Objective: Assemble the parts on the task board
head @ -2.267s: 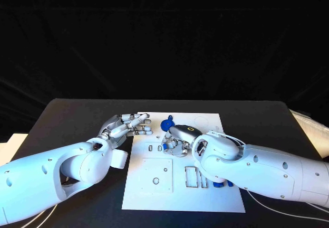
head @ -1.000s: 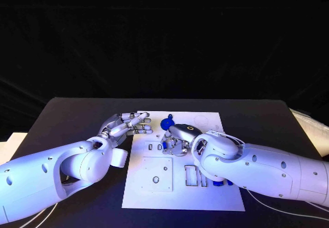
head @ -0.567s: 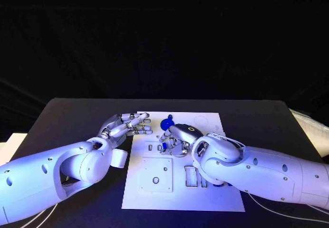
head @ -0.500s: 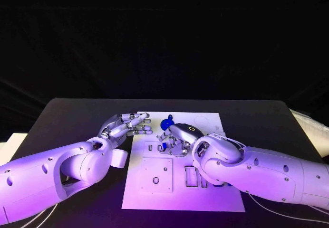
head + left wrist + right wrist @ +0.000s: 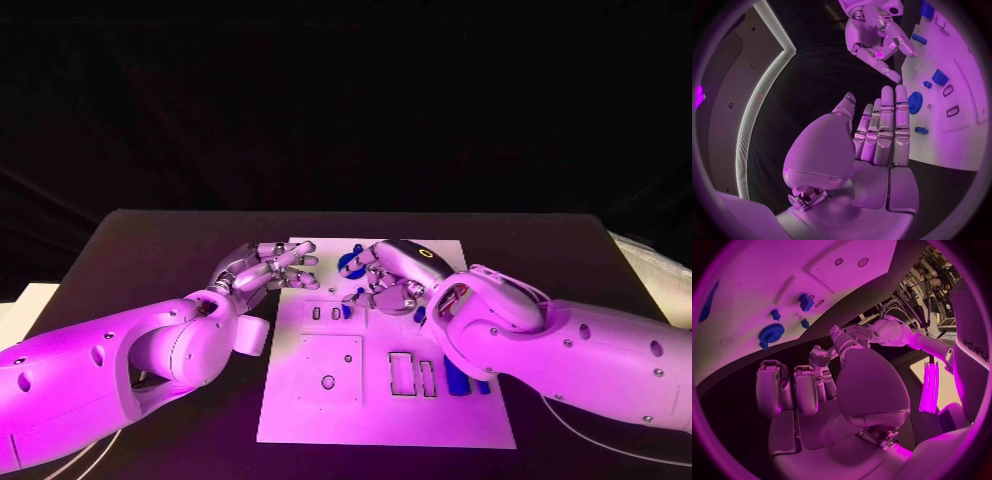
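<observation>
Task board [image 5: 378, 400] lies mid-worktop [image 5: 144, 250]. Left hand [image 5: 267, 268] hovers over the board's left edge, fingers straight and close together, holding nothing. Right hand [image 5: 392, 280] hovers over the board's far half, fingers curled in, nothing in them. Blue gear [image 5: 771, 333] sits on the board, apart from both hands.

Glossy white arms [image 5: 130, 365] with screw holes, silver hands [image 5: 267, 268].

1. A robotics laboratory bench is shown: a black cloth-covered table [image 5: 159, 250] is set against a black backdrop.
2. A flat white task board [image 5: 378, 400] with cut-out slots is laid on it.
3. Bundled cables and metal equipment racks [image 5: 932, 277] are seen in the right wrist view.
</observation>
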Tool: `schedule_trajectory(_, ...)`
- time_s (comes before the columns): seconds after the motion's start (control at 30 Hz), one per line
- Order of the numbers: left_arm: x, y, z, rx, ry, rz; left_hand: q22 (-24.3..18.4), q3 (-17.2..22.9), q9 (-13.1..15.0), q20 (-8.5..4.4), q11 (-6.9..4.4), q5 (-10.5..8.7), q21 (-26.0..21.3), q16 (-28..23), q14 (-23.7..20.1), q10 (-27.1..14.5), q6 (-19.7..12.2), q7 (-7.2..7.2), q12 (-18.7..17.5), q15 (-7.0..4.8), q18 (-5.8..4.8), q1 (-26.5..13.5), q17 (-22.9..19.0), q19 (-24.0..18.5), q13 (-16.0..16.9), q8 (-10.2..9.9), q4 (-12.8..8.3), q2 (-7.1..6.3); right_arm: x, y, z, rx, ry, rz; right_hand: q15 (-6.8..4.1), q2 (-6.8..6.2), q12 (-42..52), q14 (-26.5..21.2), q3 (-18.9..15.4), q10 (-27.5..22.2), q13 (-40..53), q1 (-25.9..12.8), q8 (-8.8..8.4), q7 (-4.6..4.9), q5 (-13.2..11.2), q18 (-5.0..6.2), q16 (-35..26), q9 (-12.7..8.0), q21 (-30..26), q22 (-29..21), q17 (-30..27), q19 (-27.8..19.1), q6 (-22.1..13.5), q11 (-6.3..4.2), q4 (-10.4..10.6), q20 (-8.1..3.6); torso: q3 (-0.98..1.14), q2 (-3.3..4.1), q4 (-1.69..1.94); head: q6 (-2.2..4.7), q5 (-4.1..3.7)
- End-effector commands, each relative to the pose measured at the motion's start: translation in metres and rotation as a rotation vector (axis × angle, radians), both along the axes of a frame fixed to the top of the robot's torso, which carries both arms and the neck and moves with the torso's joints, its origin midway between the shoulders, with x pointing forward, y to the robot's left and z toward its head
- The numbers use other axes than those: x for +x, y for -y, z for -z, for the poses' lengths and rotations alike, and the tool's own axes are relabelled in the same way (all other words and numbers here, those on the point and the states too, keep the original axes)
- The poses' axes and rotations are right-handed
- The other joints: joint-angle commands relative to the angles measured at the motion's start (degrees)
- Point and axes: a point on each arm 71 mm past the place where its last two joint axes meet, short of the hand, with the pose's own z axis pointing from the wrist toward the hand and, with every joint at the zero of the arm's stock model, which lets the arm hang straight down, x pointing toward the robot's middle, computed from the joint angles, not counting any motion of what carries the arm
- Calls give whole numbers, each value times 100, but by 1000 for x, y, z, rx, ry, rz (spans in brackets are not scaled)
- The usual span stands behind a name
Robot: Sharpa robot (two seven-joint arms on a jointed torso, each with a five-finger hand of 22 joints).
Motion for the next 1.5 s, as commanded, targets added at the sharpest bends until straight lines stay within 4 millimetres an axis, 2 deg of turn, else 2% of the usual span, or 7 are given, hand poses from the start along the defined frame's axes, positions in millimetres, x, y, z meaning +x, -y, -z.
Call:
schedule_trajectory(0.03, -1, 0, 5, 145, -57, 37, 231, -39, 18, -170, -152, -9, 404, 631, 458, 309, 100, -84, 209, -161, 62, -59, 398, 419, 128, 69, 26, 8, 3, 14, -17, 138, -67, -71, 33, 55, -70, 369, -17, -46, -67, 121, 10, -1, 63, 56, -62, -2, -64, -77, 415, -65, -57, 17, 6, 14, 28, -73, -7, -23, 33)
schedule_trajectory(0.13, 0, -2, 7, 283, -114, 91, 697, -133, 39, -371, -300, -16, 1094, 2815, 662, 550, 163, -212, 619, -261, 54, -194, 2390, 689, 457, 177, 130, -39, 12, 38, -31, 199, -123, -28, 33, 166, -97, 354, 22, -81, -102, 239, 18, 7, 204, 71, -104, 0, -100, -145, 354, -112, -54, 20, -9, 14, 49, -141, -25, -60, 64)
schedule_trajectory(0.23, 4, -2, 5, 452, -171, 174, 2624, -543, 112, -402, -461, 57, 2880, 4943, 848, 698, 261, -337, 1307, -464, -245, -859, 4505, 1023, 1006, 409, 682, -1, 20, 62, -43, 263, -158, 25, 24, 331, -26, 325, 133, -47, -66, 397, 46, 10, 452, 81, -189, 9, -126, -190, 222, -138, 6, 16, -58, 7, 58, -203, -44, -80, 53)
schedule_trajectory(0.47, 13, 2, -3, 846, -207, 294, 4964, -1263, 492, -609, -620, -133, 4876, 6828, 1173, 503, 555, -565, 3053, -579, -457, -1167, 6656, 1205, 2479, 1122, 939, 179, 32, 103, -57, 354, -186, 133, 24, 347, 29, 296, 157, -24, -33, 437, 48, 13, 555, 105, -270, 8, -180, -299, 97, -210, 23, 13, -85, 4, 93, -295, -116, -120, 103)
schedule_trajectory(0.53, 17, 6, -6, 931, -203, 306, 5604, -1447, 752, -672, -655, -111, 5386, 7138, 1284, 505, 521, -681, 4135, -647, -534, -1101, 7061, 1333, 3545, 1479, 930, 253, 34, 109, -57, 362, -190, 151, 24, 345, 25, 295, 155, -27, -37, 436, 48, 13, 558, 107, -275, 8, -185, -309, 90, -216, 23, 13, -86, 4, 99, -307, -124, -125, 112)
schedule_trajectory(0.83, 40, 29, -17, 1189, -136, 335, 6665, -1873, 1413, -754, -818, -142, 6119, 7164, 1294, 767, 337, -796, 5547, -748, -714, -1337, 7097, 1659, 5047, 2270, 955, 476, 37, 117, -56, 348, -202, 177, 26, 330, 1, 282, 141, -42, -60, 418, 44, 18, 567, 119, -311, 6, -213, -365, 36, -253, 21, 17, -82, 4, 124, -358, -128, -172, 126)
schedule_trajectory(1.5, 66, 79, -15, 1366, -107, 468, 7116, -2169, 2092, -802, -847, -140, 6385, 7164, 1294, 734, -112, -831, 5797, -781, -806, -1260, 7097, 1861, 5347, 2904, 951, 660, 40, 113, -52, 311, -216, 180, 28, 321, -6, 267, 126, -48, -72, 400, 42, 18, 580, 131, -352, 5, -245, -425, -23, -292, 23, 18, -75, 5, 137, -348, -120, -255, 145)
